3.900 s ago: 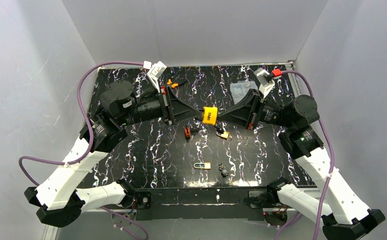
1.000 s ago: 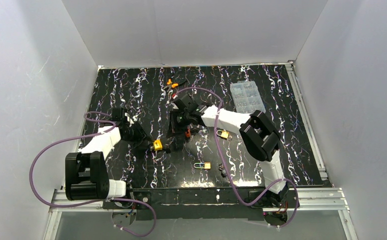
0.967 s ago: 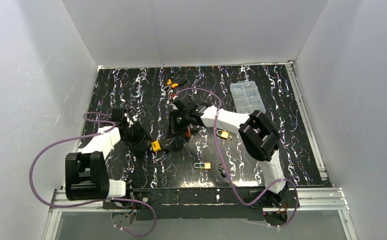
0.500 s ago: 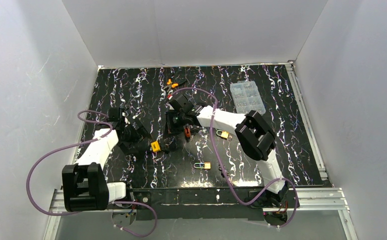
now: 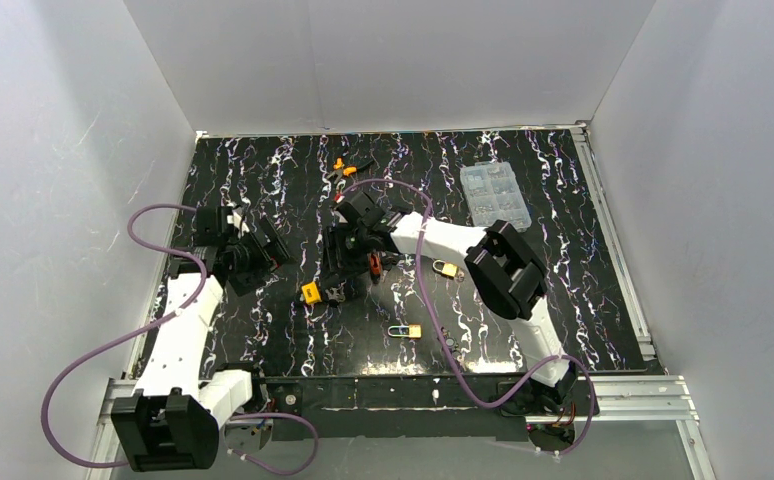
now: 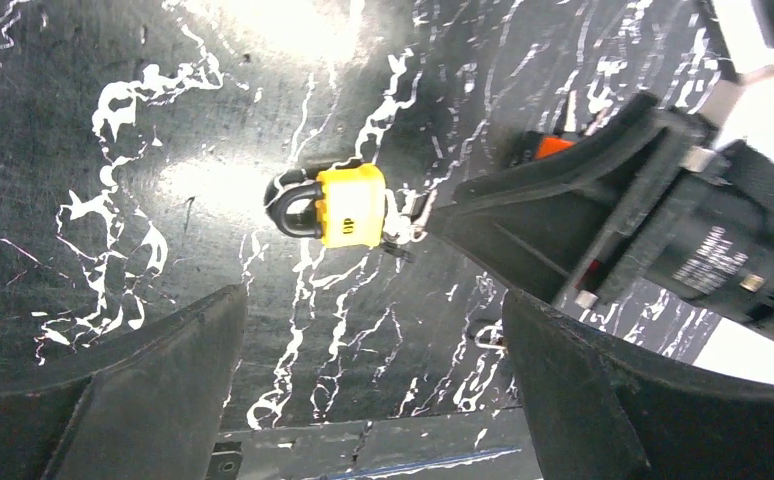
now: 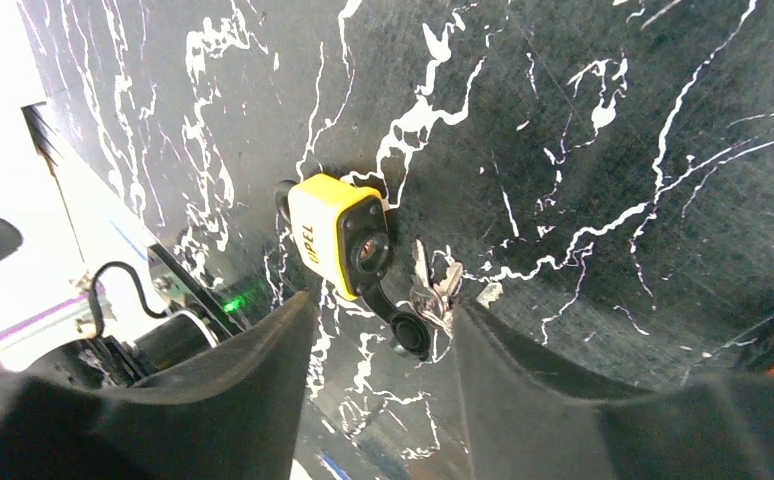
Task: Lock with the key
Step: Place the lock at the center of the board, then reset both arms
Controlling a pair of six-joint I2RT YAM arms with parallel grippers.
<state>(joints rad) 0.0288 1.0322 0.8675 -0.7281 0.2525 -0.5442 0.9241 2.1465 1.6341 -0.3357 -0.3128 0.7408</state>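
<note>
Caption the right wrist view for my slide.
Open right gripper facing the yellow padlock and keys on the marbled table.

1 yellow padlock (image 5: 311, 293), 2 brass padlocks (image 5: 447, 268), 1 clear box (image 5: 495, 193), 2 arms (image 5: 188, 320)

Overhead light glares white off my glossy black bench (image 6: 283, 20); the walls (image 5: 383, 60) glow evenly, and my left hand (image 6: 373, 305) looms soft, out of focus.

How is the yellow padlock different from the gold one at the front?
The yellow padlock has a short black shackle; the front gold padlock has a long pale one. The yellow padlock looks chunkier than the gold padlock. Both lie flat on the black marbled table.
</note>
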